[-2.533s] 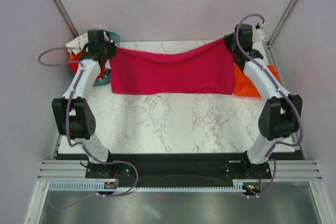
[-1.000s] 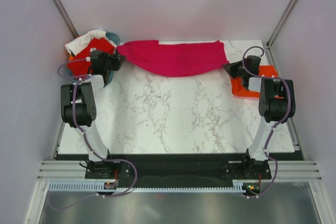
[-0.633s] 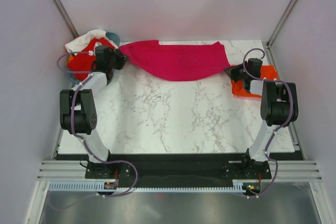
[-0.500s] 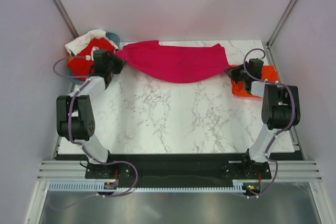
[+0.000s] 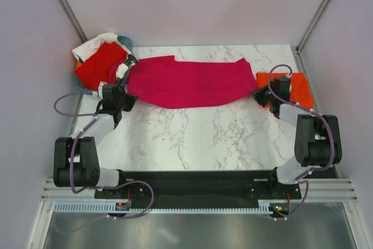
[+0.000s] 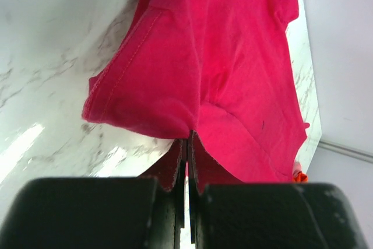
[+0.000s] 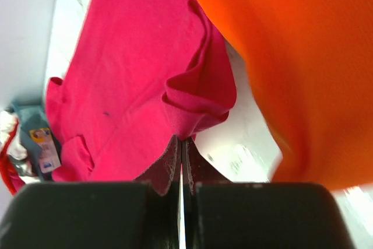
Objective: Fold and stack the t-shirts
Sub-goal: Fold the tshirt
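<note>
The magenta t-shirt is lying spread across the far half of the marble tabletop. The left claw is clamping together on a fold at the shirt's left edge, and the right claw is clamping on the opposite edge. An orange t-shirt is lying just beside the right claw. A red t-shirt and a white t-shirt are sitting heaped at the far-left corner, seemingly over a teal basket.

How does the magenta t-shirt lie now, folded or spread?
Spread: magenta t-shirt lies flat across the table, left gripper and right gripper pinching its ends.
</note>
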`<state>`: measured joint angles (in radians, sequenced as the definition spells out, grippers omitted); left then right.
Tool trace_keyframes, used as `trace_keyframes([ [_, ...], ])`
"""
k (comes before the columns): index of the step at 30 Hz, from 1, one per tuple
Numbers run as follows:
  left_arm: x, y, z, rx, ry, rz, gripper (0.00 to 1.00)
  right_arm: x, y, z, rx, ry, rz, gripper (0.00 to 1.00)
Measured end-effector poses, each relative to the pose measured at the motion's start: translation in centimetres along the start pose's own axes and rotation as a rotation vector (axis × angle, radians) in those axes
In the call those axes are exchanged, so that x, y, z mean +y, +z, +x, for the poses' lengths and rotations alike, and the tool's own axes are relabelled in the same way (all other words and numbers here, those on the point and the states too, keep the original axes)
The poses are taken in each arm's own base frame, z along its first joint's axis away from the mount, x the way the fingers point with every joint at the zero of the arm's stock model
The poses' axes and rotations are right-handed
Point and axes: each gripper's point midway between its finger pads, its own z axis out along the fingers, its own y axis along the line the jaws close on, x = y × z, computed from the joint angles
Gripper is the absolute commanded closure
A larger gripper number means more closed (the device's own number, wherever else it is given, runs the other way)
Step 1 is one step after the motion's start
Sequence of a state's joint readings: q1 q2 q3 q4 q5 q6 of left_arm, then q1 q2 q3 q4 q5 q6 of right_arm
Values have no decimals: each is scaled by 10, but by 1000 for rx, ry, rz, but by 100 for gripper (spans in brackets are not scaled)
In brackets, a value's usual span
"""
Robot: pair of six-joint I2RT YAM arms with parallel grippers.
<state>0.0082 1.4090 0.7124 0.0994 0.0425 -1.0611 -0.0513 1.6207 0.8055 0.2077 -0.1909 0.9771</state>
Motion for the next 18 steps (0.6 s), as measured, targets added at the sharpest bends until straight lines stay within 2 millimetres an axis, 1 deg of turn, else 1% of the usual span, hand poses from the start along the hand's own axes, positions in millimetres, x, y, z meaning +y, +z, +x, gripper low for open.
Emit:
trace_keyframes([
  [4,18,-20,9,-10,-2,-4,98,-19,-19,14,0,-16,42,100],
  [7,28,-34,13,-24,-8,3,98,-28,-33,20,-6,-41,66,100],
  [11,43,-49,17,-39,-21,-25,97,-43,-53,26,-26,-83,99,100],
  [13,52,-54,21,-41,-28,-39,97,-55,-64,31,-34,-101,129,100],
  [15,64,-58,27,-36,-41,-63,97,-66,-75,35,-43,-117,159,100],
  [18,91,-65,41,-18,-58,-116,96,-79,-89,39,-55,-131,194,100],
])
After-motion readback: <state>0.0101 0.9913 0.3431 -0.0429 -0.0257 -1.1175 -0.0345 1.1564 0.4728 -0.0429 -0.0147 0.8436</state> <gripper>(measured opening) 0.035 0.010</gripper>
